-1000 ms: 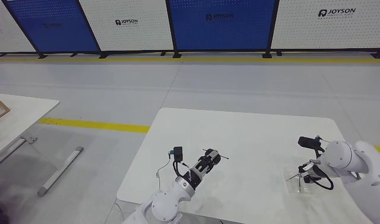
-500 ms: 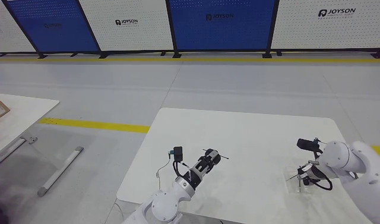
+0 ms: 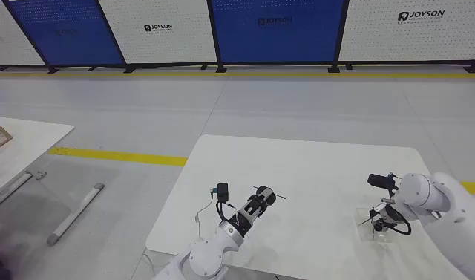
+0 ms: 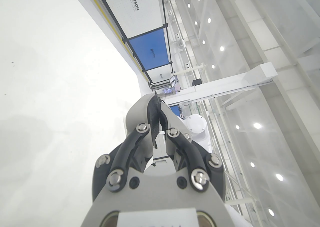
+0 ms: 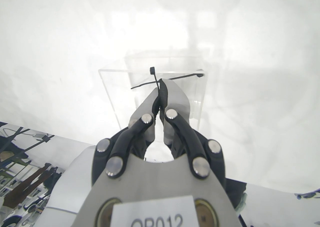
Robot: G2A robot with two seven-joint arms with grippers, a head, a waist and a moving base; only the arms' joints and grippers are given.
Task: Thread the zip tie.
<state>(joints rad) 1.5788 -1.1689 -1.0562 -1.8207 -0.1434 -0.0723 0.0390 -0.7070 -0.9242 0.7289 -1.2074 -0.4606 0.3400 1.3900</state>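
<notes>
My right gripper (image 5: 160, 86) is shut on a thin black zip tie (image 5: 154, 76), whose square head sticks out just past the fingertips. It hangs over a small clear plastic box (image 5: 110, 95), where a second black zip tie (image 5: 182, 77) lies across the rim. From above, the right gripper (image 3: 378, 222) and the clear box (image 3: 369, 234) are at the table's near right. My left gripper (image 3: 265, 198) is held above the near middle of the table, shut on another black zip tie (image 3: 279, 196) that pokes out sideways. Its fingers (image 4: 150, 113) are pressed together.
The white table (image 3: 312, 161) is bare between the two arms. Its near edge runs close below both grippers. Grey floor with a yellow line and blue and white panels lie beyond the far edge.
The right arm has shifted slightly leftward over the clear box. The left arm has kept still.
</notes>
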